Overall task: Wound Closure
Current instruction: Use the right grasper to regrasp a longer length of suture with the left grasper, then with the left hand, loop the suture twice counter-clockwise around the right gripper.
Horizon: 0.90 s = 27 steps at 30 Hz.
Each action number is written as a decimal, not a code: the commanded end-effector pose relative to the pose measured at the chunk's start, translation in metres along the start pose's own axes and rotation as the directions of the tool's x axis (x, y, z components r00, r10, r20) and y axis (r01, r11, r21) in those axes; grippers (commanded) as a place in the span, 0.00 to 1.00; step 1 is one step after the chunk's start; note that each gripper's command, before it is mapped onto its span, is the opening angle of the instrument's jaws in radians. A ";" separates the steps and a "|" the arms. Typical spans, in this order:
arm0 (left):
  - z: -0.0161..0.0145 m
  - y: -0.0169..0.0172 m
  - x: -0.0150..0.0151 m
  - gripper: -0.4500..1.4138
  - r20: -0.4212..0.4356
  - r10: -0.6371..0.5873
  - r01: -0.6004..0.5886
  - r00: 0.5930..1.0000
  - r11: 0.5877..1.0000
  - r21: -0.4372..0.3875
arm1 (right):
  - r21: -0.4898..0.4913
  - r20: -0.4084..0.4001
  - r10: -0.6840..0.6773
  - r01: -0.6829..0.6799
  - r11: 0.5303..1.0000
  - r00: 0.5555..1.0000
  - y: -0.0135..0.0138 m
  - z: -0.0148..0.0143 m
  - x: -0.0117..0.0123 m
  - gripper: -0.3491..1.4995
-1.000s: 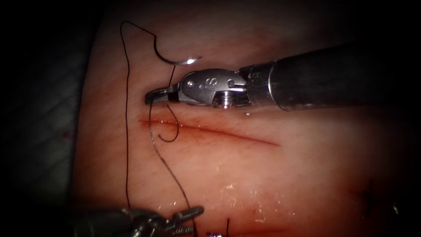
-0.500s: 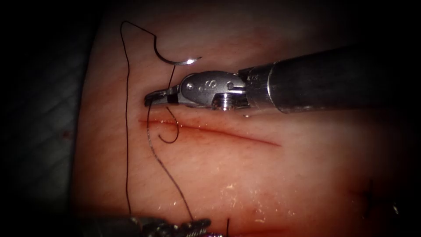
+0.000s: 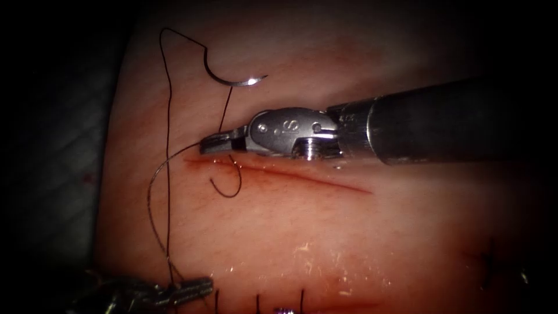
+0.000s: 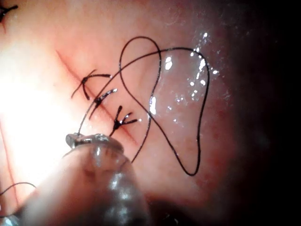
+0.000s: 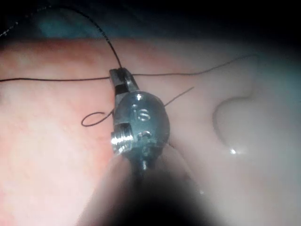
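The right tool [image 3: 212,143] pinches the thread [image 3: 152,192] beside the cut [image 3: 290,173], the needle [image 3: 232,78] lies free on the tissue [image 3: 349,232], and the left tool [image 3: 186,288], its jaws pressed together, grips the same thread, apparently for tension.

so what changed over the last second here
The left claw slid toward the picture's left along the lower edge, and the thread between it and the right claw went from a nearly straight run to a wide bow out to the left. The right claw, shut on the thread, dropped slightly toward the cut. The needle stayed lying free on the tissue above the cut.
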 end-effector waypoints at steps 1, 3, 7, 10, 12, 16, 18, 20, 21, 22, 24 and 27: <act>0.0000 0.0002 -0.0004 0.00 0.008 -0.006 0.006 1.000 1.000 0.011 | 0.001 -0.011 -0.012 0.012 1.000 1.000 -0.0015 0.0002 -0.0006 0.00; -0.0012 -0.0004 -0.0015 0.00 0.026 -0.016 0.015 1.000 1.000 0.024 | 0.002 -0.017 -0.012 0.012 1.000 1.000 -0.0026 -0.0002 -0.0007 0.00; -0.0026 -0.0013 -0.0037 0.00 0.053 -0.031 0.029 0.998 0.999 0.036 | -0.015 -0.045 -0.015 0.014 1.000 0.999 -0.0044 -0.0013 -0.0004 0.12; -0.0026 -0.0013 -0.0048 0.00 0.074 -0.035 0.032 0.997 0.999 0.039 | -0.045 -0.079 -0.012 0.009 0.999 0.997 -0.0050 -0.0020 -0.0001 0.71; -0.0026 -0.0012 -0.0053 0.00 0.086 -0.036 0.033 0.996 0.999 0.041 | -0.081 -0.097 -0.009 0.001 0.997 0.995 -0.0053 -0.0025 0.0000 0.86; -0.0026 -0.0012 -0.0063 0.00 0.107 -0.027 0.022 0.994 0.999 0.043 | -0.145 -0.117 0.004 -0.021 0.989 0.993 -0.0057 -0.0041 0.0001 0.98; -0.0028 -0.0011 -0.0065 0.00 0.111 -0.015 0.010 0.994 0.999 0.040 | -0.164 -0.117 0.020 -0.039 0.986 0.993 -0.0059 -0.0053 0.0002 0.99; -0.0030 -0.0011 -0.0065 0.00 0.123 -0.004 -0.001 0.992 0.999 0.040 | -0.169 -0.112 0.017 -0.036 0.985 0.994 -0.0060 -0.0067 0.0004 0.99; -0.0030 -0.0011 -0.0065 0.00 0.123 -0.004 -0.001 0.992 0.999 0.040 | -0.173 -0.113 0.016 -0.036 0.984 0.993 -0.0060 -0.0074 0.0005 0.99; -0.0031 -0.0011 -0.0064 0.00 0.125 0.002 -0.007 0.992 0.999 0.039 | -0.179 -0.117 0.016 -0.037 0.983 0.993 -0.0060 -0.0080 0.0006 0.99; -0.0032 -0.0011 -0.0062 0.00 0.128 0.006 -0.012 0.992 0.999 0.041 | -0.198 -0.132 0.006 -0.032 0.980 0.991 -0.0057 -0.0096 0.0010 0.99; -0.0033 -0.0012 -0.0059 0.00 0.132 0.015 -0.022 0.991 0.999 0.045 | -0.219 -0.142 -0.002 -0.029 0.975 0.990 -0.0052 -0.0116 0.0017 0.99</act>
